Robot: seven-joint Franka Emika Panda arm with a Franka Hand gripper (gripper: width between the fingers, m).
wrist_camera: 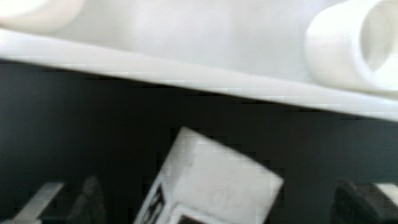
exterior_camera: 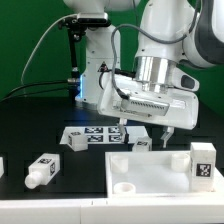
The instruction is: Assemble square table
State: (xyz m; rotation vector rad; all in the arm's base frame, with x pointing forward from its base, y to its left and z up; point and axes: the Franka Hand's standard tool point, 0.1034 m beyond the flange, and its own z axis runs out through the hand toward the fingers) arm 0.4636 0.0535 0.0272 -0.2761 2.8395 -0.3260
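Gripper: jaws stood wide apart, clamped on nothing | leg: lay between the fingers, open room either side | square table slab: edge just beside, corner holes uncovered | upright leg: at slab's corner, exterior view's right | loose leg: well apart, exterior view's left

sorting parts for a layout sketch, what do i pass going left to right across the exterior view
lying leg → marker board → hand → upright tagged leg

Marker board behind table slab
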